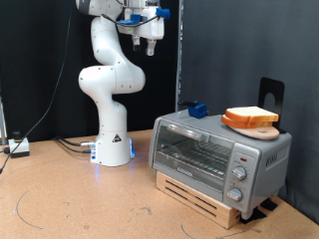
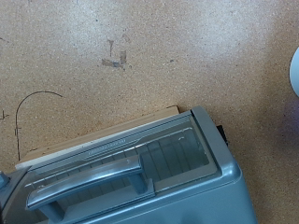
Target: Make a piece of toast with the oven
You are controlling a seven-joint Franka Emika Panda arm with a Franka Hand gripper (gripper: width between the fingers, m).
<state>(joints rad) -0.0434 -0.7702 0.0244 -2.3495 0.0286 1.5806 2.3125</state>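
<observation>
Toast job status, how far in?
Nothing looks done yet. The boxy silver-grey toaster oven has its glass door shut, and the two pale square bread slices with orange-brown crust lie on a board on top. The gripper hangs high above, holding nothing. Every step remains.

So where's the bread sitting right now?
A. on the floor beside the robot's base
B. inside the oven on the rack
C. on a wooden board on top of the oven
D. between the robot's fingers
C: the bread lies on a wooden board atop the oven, whose door is shut; the gripper hangs high above, away from it.
</observation>
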